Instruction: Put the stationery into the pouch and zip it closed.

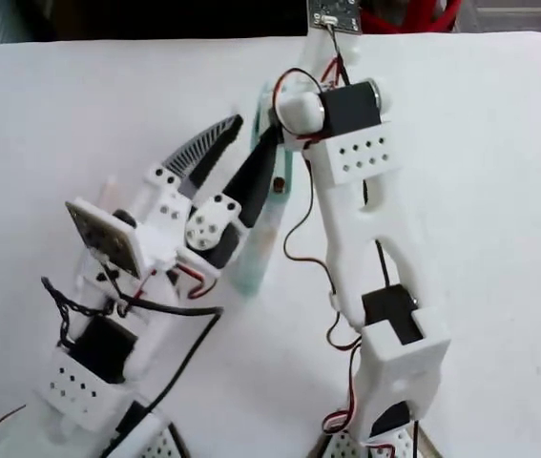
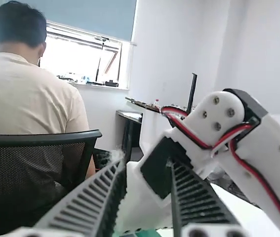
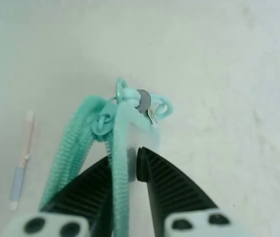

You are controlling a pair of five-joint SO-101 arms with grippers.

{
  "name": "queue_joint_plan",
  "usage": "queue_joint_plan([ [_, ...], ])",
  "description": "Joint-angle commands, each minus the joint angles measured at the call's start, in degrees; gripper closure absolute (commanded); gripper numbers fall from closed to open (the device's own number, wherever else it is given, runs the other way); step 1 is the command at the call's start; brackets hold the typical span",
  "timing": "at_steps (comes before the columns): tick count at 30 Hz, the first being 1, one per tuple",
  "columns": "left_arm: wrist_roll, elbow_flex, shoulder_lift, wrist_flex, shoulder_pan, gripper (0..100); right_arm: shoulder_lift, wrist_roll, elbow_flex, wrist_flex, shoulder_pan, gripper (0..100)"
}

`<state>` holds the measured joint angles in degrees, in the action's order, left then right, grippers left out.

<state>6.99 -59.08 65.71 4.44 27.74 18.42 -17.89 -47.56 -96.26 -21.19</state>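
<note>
A teal pouch is held upright between the two arms, its zipper tape running back from the slider at its end. My right gripper is shut on the pouch's edge just behind that slider. My left gripper stands open beside the pouch, tilted upward, its ribbed fingers spread either side of the right arm's white wrist. A sliver of teal shows low between them. A slim pale pen lies on the table apart from the pouch.
The right arm reaches from the near edge up the middle of the table, crossing over the pouch's far end. The left arm's base fills the near left. Bare table spreads to the right and far left.
</note>
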Motion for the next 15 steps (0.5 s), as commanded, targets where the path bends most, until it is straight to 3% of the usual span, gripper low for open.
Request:
queue_joint_plan([
  [1,0.4,5.4,-0.7,4.7,-0.5,85,-0.7,0.4,-0.8,1.0,-0.3,98.1],
  [5,0.3,10.3,2.9,10.2,-7.4,85,-1.5,0.4,-0.8,1.0,-0.2,98.1],
  [11,0.3,20.0,12.6,27.4,-28.5,85,-4.9,0.5,-3.1,1.8,1.5,98.1],
  [15,0.3,15.4,12.4,33.2,-39.1,85,-7.1,3.9,-4.3,4.4,4.2,98.1],
])
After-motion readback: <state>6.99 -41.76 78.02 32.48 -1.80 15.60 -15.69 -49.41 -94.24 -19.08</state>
